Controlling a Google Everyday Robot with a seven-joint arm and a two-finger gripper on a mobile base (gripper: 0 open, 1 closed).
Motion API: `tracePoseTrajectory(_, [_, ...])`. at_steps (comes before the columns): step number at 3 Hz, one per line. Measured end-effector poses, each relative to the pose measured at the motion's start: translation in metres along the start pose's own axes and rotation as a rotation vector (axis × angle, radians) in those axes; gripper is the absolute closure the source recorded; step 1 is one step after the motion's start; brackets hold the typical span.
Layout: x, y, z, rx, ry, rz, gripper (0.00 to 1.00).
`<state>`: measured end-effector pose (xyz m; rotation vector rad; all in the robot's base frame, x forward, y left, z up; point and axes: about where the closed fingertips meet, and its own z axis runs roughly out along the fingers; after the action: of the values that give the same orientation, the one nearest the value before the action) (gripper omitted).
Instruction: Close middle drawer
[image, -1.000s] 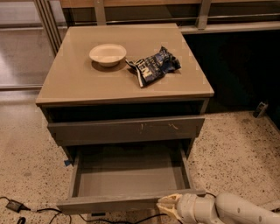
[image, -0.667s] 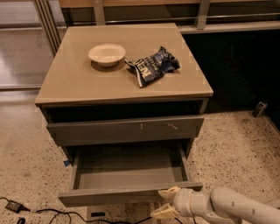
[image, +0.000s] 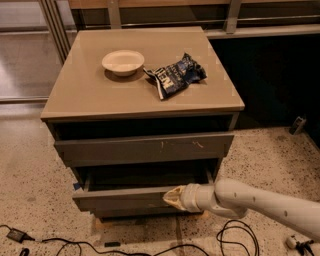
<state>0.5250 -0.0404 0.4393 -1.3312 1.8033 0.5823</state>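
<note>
One gripper (image: 173, 198) at middle drawer (image: 120, 199), speckled floor (image: 30, 172) — cables (image: 75, 245)

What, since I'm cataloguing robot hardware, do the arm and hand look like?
The arm is a smooth, off-white rounded tube with a ringed wrist collar. The hand, at the middle drawer front, is pale cream and tapered.

The arm (image: 265, 204) is a smooth, off-white tube, rounded and slightly glossy, with a few small dark dots along its side and a thicker, bulging joint. Toward the wrist it steps into a short ringed white collar. The gripper (image: 174, 197), a pale cream-yellow tapering piece, sits at the front of the middle drawer (image: 120, 198), low in the view.
</note>
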Motion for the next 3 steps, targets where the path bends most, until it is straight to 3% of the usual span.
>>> tracePoseTrajectory(1, [-0.0098,-0.0276,0.0244,0.026,0.035,-0.089,1.0])
tracePoseTrajectory(2, [-0.0123,-0.0281,0.0285,0.025,0.036,-0.095,0.82])
tracePoseTrajectory(3, [-0.0124,-0.028,0.0285,0.024,0.036,-0.095,0.5])
